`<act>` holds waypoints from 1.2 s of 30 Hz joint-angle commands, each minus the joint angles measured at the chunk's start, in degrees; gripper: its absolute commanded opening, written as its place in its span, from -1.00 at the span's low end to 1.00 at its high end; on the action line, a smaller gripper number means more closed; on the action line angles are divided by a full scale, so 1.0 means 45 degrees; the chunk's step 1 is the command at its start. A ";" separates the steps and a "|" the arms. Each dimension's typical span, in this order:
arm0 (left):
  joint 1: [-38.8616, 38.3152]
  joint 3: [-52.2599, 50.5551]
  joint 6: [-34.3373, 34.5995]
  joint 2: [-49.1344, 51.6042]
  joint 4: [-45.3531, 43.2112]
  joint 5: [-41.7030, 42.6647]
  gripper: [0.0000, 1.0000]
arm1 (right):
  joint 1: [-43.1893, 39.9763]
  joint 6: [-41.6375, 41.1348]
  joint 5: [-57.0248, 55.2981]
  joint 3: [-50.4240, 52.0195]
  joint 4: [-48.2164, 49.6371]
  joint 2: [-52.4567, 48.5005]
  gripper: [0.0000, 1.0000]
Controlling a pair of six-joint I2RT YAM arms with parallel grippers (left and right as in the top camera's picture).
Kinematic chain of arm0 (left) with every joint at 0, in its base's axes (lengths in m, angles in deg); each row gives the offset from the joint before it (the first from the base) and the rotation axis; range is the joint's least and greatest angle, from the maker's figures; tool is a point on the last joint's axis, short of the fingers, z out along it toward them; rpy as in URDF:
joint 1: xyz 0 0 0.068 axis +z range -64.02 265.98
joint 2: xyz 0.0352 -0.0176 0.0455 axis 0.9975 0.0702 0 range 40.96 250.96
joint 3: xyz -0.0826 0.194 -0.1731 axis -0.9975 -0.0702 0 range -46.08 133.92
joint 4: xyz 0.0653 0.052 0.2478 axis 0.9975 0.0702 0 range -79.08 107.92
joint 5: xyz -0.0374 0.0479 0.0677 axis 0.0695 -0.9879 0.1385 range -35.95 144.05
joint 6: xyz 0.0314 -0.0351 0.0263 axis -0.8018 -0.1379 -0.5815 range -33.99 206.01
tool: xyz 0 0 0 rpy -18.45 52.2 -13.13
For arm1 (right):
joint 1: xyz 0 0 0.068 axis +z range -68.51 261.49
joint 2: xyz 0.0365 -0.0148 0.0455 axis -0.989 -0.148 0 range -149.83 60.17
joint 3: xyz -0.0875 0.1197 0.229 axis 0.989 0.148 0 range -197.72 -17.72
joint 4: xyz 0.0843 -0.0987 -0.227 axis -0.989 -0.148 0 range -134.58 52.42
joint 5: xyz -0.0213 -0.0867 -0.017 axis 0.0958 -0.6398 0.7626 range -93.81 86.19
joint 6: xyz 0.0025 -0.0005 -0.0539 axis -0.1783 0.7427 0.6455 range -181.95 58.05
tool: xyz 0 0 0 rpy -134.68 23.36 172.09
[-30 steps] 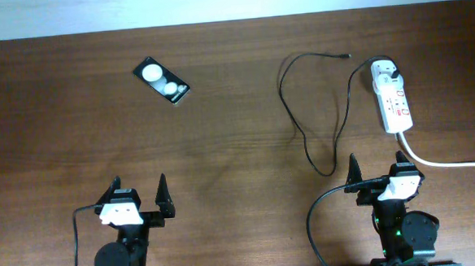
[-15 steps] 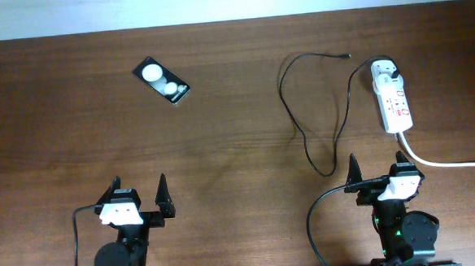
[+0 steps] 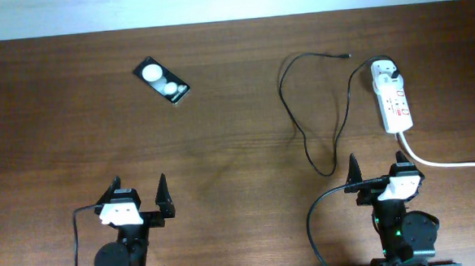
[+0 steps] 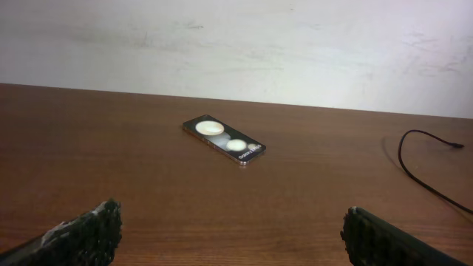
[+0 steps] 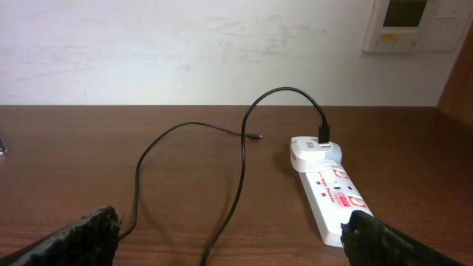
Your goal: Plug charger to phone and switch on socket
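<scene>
Around the phone point(image 3: 162, 81), no change.

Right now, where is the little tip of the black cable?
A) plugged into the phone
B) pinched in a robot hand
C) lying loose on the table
C: the cable tip lies loose on the table, far from the phone, with nothing gripping it.

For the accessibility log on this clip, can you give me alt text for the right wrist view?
A white socket strip lies on the brown table to the right, the charger's white adapter at its far end. The black cable loops left, its connector tip lying loose on the wood. The right gripper is open, fingers at the bottom corners.
</scene>
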 commanded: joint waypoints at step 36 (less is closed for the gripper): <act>-0.0015 -0.0083 -0.0194 -0.0053 -0.0189 -0.0102 0.98 | -0.0097 -0.0097 -0.0068 0.0068 -0.0058 0.0083 0.98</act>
